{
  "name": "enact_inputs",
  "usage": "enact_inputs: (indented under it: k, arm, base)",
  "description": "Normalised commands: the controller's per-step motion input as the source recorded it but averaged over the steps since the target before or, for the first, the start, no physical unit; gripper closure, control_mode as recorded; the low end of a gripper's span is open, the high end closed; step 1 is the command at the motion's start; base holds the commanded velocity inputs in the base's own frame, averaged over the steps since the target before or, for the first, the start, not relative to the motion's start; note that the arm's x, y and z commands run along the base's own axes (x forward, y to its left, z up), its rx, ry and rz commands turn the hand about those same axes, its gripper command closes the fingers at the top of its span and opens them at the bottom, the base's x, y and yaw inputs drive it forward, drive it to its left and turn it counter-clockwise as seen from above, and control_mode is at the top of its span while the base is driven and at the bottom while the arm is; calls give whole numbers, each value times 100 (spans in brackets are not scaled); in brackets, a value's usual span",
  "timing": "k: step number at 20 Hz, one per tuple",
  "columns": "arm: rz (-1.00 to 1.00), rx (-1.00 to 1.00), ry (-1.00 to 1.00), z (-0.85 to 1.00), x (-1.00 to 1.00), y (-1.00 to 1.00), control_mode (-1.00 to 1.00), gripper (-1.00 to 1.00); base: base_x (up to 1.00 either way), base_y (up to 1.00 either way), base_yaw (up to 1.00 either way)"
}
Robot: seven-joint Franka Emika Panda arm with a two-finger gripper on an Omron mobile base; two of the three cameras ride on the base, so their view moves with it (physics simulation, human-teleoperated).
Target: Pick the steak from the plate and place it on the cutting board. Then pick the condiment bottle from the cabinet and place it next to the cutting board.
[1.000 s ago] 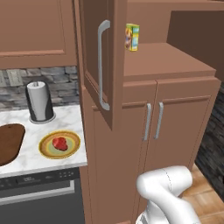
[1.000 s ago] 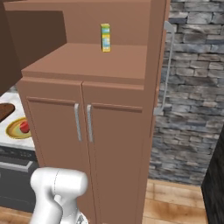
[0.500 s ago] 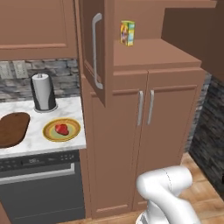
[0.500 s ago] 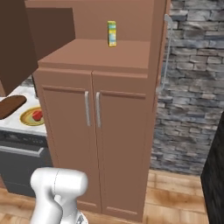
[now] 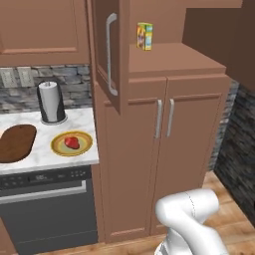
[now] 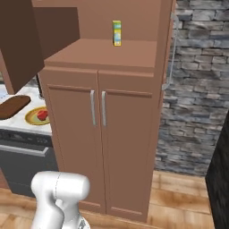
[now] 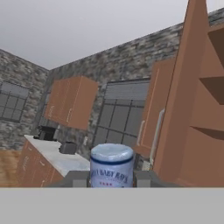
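The steak [image 5: 72,142] lies on the plate [image 5: 56,148], which stands on the white counter [image 5: 45,159] just right of the cutting board [image 5: 16,142]. So the first step looks not done. In the hand view the condiment bottle [image 7: 111,165] sits between the fingers of the gripper [image 7: 111,178], which are closed on it. The second step seems half done: the bottle must go beside the board. A yellow box [image 5: 144,36] stands on the cabinet [image 5: 169,129] shelf.

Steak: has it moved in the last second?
No. The steak sits in the middle of the plate, right of the cutting board, as before; the whole view slid, so the camera moved.
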Motion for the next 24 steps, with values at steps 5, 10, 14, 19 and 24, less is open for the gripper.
enact_inputs:
  k: [5, 10, 14, 19, 24]
  arm:
    - [0, 0, 0, 0, 0, 0, 100, 100]
    - [0, 0, 0, 0, 0, 0, 100, 100]
    - [0, 0, 0, 0, 0, 0, 100, 100]
    - [0, 0, 0, 0, 0, 0, 100, 100]
    - [0, 0, 0, 0, 0, 0, 100, 100]
  base:
    - [0, 48, 0]
    - [0, 55, 0]
    - [0, 53, 0]
    - [0, 51, 0]
    - [0, 50, 0]
